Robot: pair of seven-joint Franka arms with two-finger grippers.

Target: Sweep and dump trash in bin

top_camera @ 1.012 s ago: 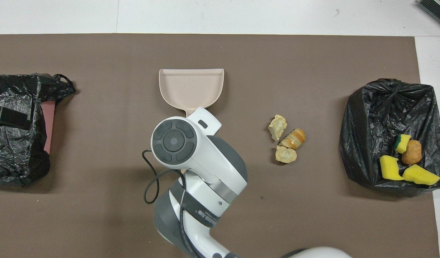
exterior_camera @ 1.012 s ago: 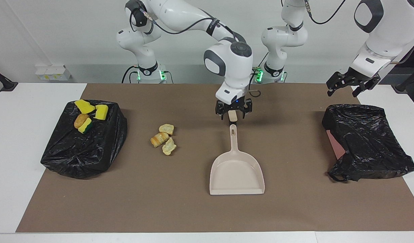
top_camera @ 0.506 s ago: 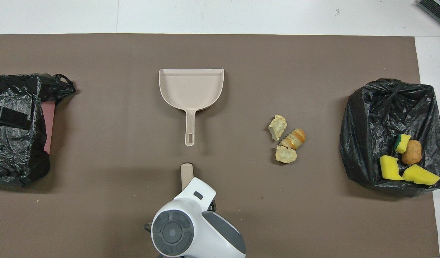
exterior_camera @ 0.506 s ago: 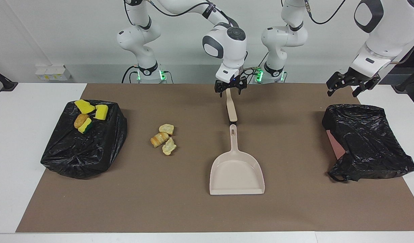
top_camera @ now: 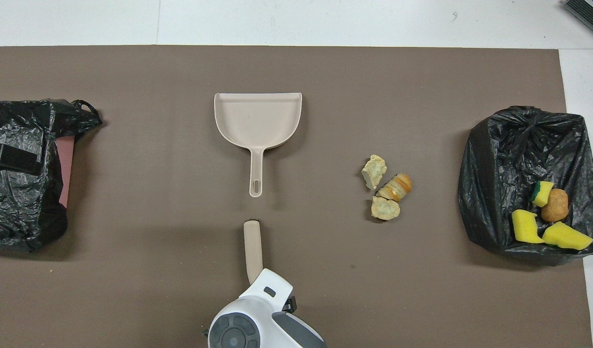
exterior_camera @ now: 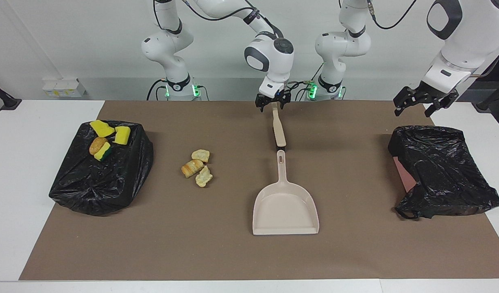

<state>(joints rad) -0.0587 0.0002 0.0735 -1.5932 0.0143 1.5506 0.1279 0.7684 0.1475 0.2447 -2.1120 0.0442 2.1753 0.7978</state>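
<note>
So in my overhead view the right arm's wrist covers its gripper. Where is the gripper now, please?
Observer: The right gripper is low at the end of the brush nearest to the robots, open, with a finger on either side of the handle. I cannot tell whether they touch it.
Operator: And the left gripper? I see only a dark piece at the edge of my view.
Observer: The left gripper hangs open in the air over the black bag at the left arm's end of the table, clear of it. That arm waits.
</note>
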